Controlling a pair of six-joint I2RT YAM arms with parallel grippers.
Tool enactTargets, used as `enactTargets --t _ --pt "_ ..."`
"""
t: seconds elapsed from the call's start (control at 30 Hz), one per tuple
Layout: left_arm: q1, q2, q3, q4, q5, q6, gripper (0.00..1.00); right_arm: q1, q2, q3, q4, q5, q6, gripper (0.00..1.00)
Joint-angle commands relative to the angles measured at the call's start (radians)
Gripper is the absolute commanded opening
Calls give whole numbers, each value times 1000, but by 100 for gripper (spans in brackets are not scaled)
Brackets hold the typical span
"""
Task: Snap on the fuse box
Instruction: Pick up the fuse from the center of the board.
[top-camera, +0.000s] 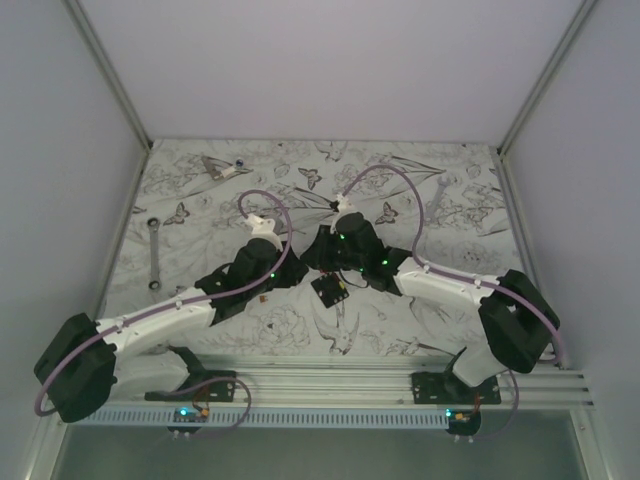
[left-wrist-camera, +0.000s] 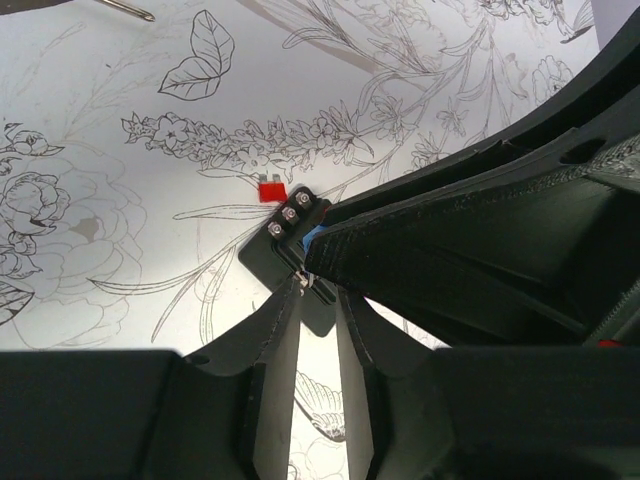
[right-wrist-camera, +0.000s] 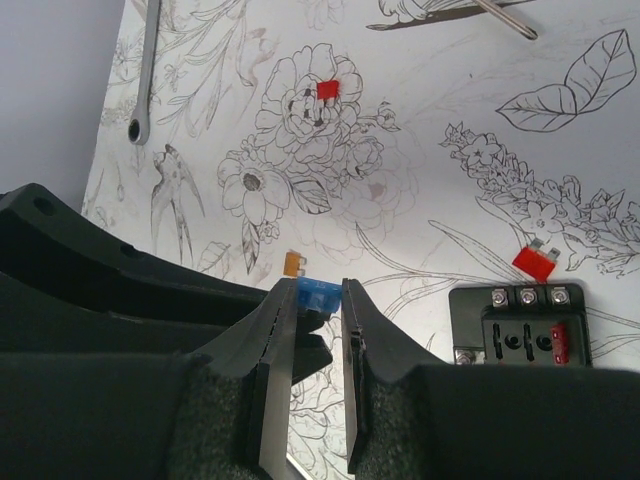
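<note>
Closest in the right wrist view, the right gripper (right-wrist-camera: 317, 312) pinches a small blue fuse (right-wrist-camera: 320, 295) between its fingertips. The fuse box (right-wrist-camera: 520, 328) lies flat at the lower right of that frame, apart from the fingers, with one red fuse seated in a slot. Just behind the fingertips lies a loose orange fuse (right-wrist-camera: 293, 264), and a loose red fuse (right-wrist-camera: 535, 263) lies just beside the box's far edge. Farther up the flower-printed table (right-wrist-camera: 420, 180), another red fuse (right-wrist-camera: 327, 89) rests on a drawn bloom, and a wrench (right-wrist-camera: 145, 70) lies at the upper left.

In the left wrist view, the left gripper (left-wrist-camera: 315, 300) has its fingers narrowly spread with nothing between them, and the box sits just beyond their tips at mid-frame. The right gripper's fingers cover the box's right side there; the blue fuse does not touch the box.
</note>
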Motion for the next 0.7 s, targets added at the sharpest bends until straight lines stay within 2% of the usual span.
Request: enactTargets --t 0.0,0.2,0.43,0.67 --pt "-8 8 6 58 -33 -6 23 -4 -21 -18 47 -48 47 23" --pt "-8 20 9 57 -39 -5 18 -4 -21 -53 87 -62 81 23" --pt "-9 33 14 56 -39 -11 0 -4 -30 -81 113 -73 102 22" --pt "-9 17 7 54 -27 1 0 -5 -47 -101 136 -63 109 23"
